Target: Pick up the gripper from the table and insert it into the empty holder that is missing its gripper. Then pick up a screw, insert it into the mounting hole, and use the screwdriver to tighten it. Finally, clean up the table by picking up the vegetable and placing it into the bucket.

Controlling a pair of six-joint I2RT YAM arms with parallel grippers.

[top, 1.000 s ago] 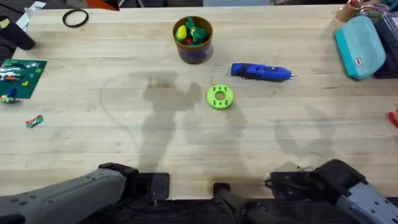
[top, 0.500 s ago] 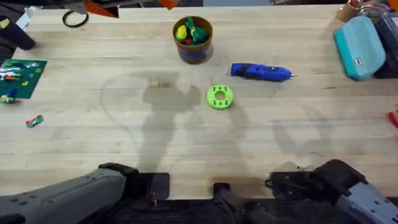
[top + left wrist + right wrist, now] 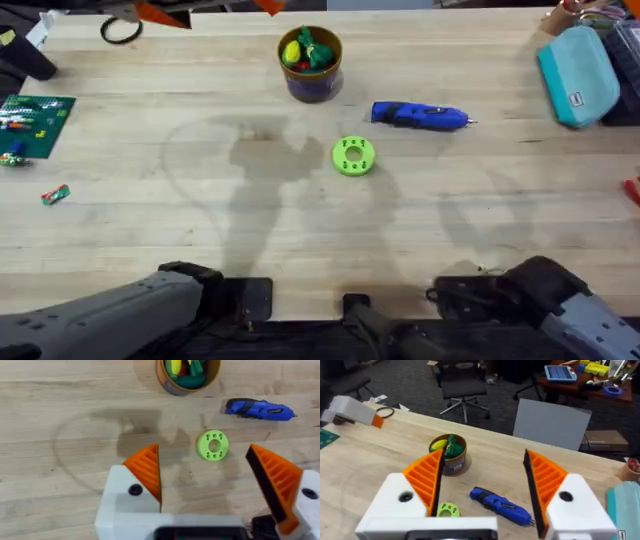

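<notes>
1. A pale wooden tabletop fills the scene; in the right wrist view an office floor with a wheeled chair and further desks lies behind it.
2. The bucket stands upright near the far edge, close to the middle. It holds several toys — a yellow piece, a bushy bright green one and a bit of red.
3. In the left wrist view a dark green oblong shape lies inside the bucket against its wall; this appears to be the vegetable, though much of it is hidden by the other toys.
4. The screwdriver lies flat on the tabletop to the right of the bucket, apart from it, its thin silver bit pointing right.
5. A bright green disc with holes lies flat nearer the arms, between the bucket and the screwdriver and touching neither.
6. At the far left sit a green circuit board, a black ring and a small coloured scrap; a teal pouch rests at the far right.
7. The left pincer hangs above the tabletop with its orange ribbed fingers spread wide, holding nothing — the green disc shows in the gap.
8. The right pincer is likewise spread wide and holding nothing, with the bucket and screwdriver seen beyond it.
</notes>
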